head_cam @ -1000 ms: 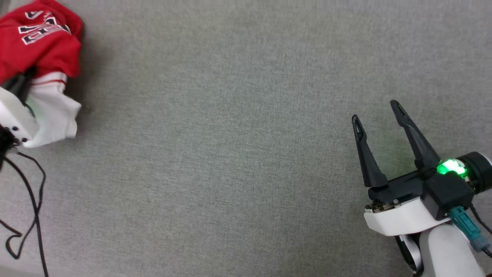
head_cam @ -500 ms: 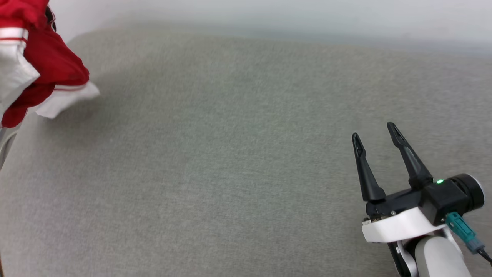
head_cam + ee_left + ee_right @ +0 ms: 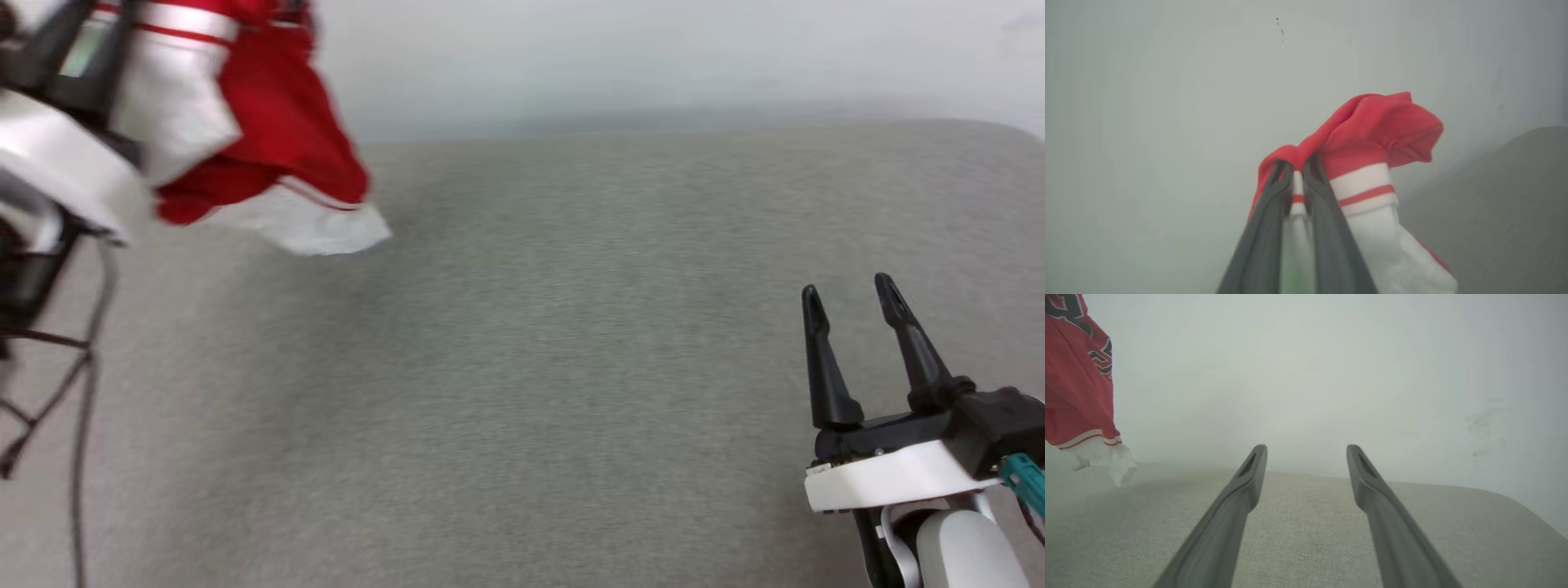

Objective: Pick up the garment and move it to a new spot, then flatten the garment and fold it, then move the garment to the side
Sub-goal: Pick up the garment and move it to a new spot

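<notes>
Garment (image 3: 1380,126) cloth is pinched at the striped sleeve trim between the closed fingers of the left gripper (image 3: 1297,168), so the bulk is hung raised over the left of the grey surface (image 3: 531,392), judged ready for relocation. The right gripper (image 3: 849,296) is held spread and empty, well apart, presumably reserved for flattening.

partly visible lettering on garment (image 3: 1075,396)
</notes>
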`<state>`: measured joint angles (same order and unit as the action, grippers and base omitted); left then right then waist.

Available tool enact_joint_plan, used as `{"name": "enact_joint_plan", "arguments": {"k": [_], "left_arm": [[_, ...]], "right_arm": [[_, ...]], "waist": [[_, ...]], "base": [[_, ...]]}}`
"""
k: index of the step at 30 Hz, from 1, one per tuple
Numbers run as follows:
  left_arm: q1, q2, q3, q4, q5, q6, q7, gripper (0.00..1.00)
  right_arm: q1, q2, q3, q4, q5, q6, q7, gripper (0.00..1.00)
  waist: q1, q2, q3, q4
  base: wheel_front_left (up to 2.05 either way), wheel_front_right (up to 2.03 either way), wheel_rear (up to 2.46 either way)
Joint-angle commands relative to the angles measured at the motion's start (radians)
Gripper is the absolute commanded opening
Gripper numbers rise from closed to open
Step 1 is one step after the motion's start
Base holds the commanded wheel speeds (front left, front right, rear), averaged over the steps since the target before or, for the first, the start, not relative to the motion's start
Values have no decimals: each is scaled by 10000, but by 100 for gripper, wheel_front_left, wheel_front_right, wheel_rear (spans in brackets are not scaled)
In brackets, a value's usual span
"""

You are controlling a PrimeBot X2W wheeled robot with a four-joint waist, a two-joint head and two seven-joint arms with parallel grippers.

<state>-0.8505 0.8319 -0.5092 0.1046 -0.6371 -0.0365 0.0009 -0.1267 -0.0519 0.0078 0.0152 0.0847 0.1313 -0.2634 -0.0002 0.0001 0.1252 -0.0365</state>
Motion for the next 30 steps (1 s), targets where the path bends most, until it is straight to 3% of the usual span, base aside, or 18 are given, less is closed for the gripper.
{"name": "enact_joint_plan", "arguments": {"k": [1, 7, 12, 17, 23, 30], "left_arm": [[-173, -250, -156, -241, 65, 110, 128, 0], [-686, -1242, -556, -685, 217, 379, 268, 0], [-958, -1916, -1203, -561, 506, -51, -33, 0], [-376, -2191, -1728, -357, 603, -322, -478, 0], [1112, -1771, -2733, 119, 411, -723, -791, 0], [2530, -800, -3810, 945, 91, -912, -1024, 0]], "right_arm": [[-20, 27, -102, 4, 62, -10, -21, 100], [-252, 29, -383, -59, 338, -10, -21, 100], [-321, 31, -642, -131, 592, -9, -21, 100], [-306, 27, -820, -113, 775, -9, -21, 100], [-371, 25, -710, -26, 795, -10, -21, 100], [-341, 24, -672, 109, 540, -10, -21, 100]], "waist": [[2, -1, -32, -629], [2, -1, 330, -1666], [2, -1, 717, -2094], [2, -1, 903, -2126], [2, -1, 1037, -1775], [2, -1, 943, -1137]], "base": [[0, 0, 0], [0, 0, 0], [0, 0, 0], [0, 0, 0], [0, 0, 0], [0, 0, 0]]}}
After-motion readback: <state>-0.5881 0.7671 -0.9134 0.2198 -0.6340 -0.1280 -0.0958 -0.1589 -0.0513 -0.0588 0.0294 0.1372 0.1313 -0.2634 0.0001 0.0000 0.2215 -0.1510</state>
